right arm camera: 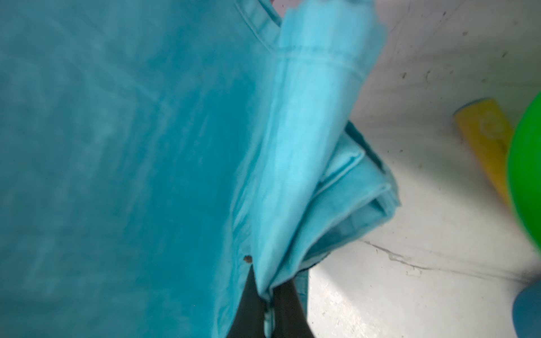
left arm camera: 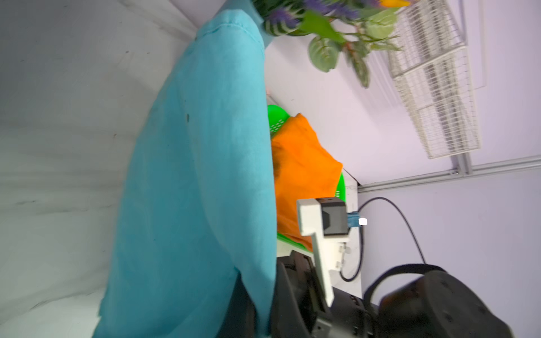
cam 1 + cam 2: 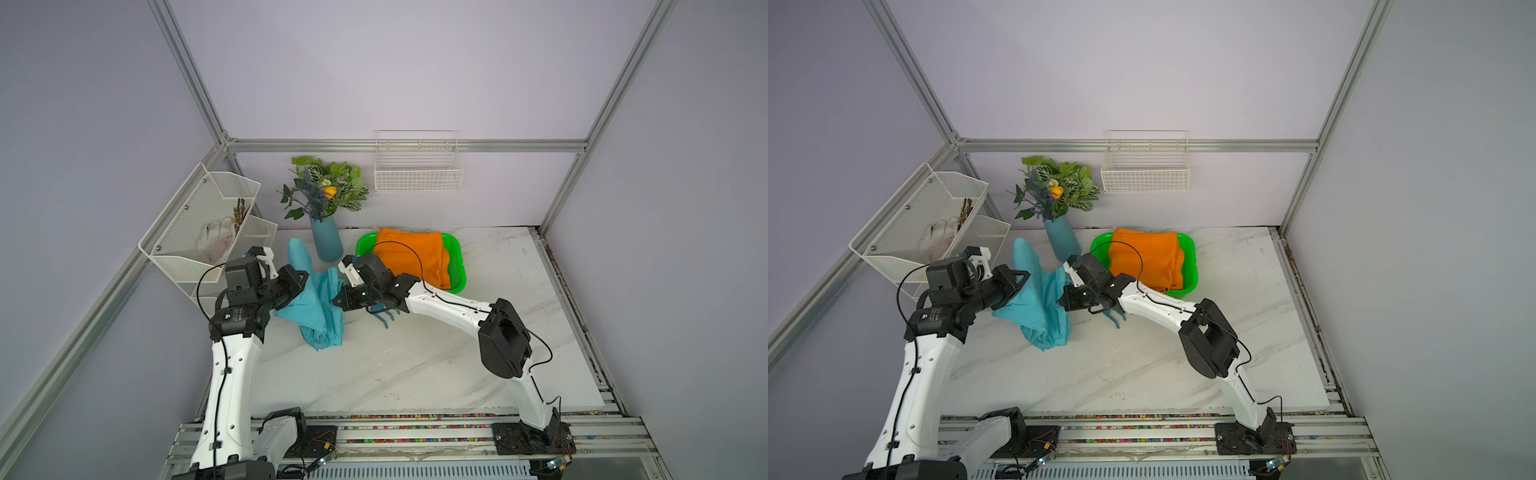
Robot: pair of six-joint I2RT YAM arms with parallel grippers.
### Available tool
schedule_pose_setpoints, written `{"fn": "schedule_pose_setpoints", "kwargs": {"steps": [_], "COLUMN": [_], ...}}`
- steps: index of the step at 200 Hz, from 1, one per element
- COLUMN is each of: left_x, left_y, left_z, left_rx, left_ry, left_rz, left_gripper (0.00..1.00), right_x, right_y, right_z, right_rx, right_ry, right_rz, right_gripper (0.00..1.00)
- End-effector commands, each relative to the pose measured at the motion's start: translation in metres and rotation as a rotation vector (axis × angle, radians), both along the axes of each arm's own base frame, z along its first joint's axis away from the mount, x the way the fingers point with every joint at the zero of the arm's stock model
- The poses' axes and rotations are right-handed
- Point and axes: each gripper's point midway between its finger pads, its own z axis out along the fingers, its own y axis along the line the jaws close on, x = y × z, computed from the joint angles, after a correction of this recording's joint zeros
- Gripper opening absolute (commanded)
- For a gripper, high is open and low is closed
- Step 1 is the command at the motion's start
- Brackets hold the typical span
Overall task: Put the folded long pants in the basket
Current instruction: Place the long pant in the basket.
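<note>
The teal-blue long pants (image 3: 318,307) (image 3: 1038,303) hang bunched between my two grippers, above the white marble table (image 3: 415,365). My left gripper (image 3: 306,283) (image 3: 1026,283) is shut on their left edge, and in the left wrist view the cloth (image 2: 199,175) runs into that gripper (image 2: 251,316). My right gripper (image 3: 335,301) (image 3: 1061,301) is shut on their right edge; the right wrist view has its black fingers (image 1: 251,310) pinching a fold of the cloth (image 1: 146,146). The orange pants (image 3: 411,257) (image 3: 1144,257) lie folded in the green basket (image 3: 363,243) (image 3: 1190,249) at the back.
A blue vase of flowers (image 3: 326,241) stands between the teal pants and the basket. A white mesh rack (image 3: 199,224) is on the left wall and a wire basket (image 3: 417,170) on the back wall. A blue hand fork with a yellow handle lies beside the green basket (image 1: 527,175).
</note>
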Motion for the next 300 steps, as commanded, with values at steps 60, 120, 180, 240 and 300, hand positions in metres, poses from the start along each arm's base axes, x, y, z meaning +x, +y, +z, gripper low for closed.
{"fn": "schedule_pose_setpoints", "kwargs": {"steps": [60, 120, 180, 240, 300], "left_x": [0.021, 0.063, 0.11, 0.137, 0.171], "left_y": [-0.141, -0.255, -0.328, -0.355, -0.274], "left_z": [0.161, 0.172, 0.148, 0.108, -0.007], "left_rx": [-0.099, -0.144, -0.278, -0.318, -0.237], "left_ry": [-0.347, -0.384, -0.39, -0.401, -0.239], "left_rz": [-0.355, -0.543, -0.63, -0.641, -0.473], "left_gripper": [0.0, 0.0, 0.0, 0.0, 0.0], "right_x": [0.028, 0.055, 0.083, 0.106, 0.14], "right_y": [-0.074, -0.201, -0.331, -0.399, -0.382], "right_z": [0.085, 0.108, 0.102, 0.084, 0.045], "right_rx": [0.206, 0.163, 0.036, -0.042, -0.007], "right_ry": [-0.032, -0.143, -0.199, -0.187, -0.097], "right_rz": [-0.071, -0.299, -0.571, -0.695, -0.647], "right_gripper": [0.0, 0.0, 0.0, 0.0, 0.0]}}
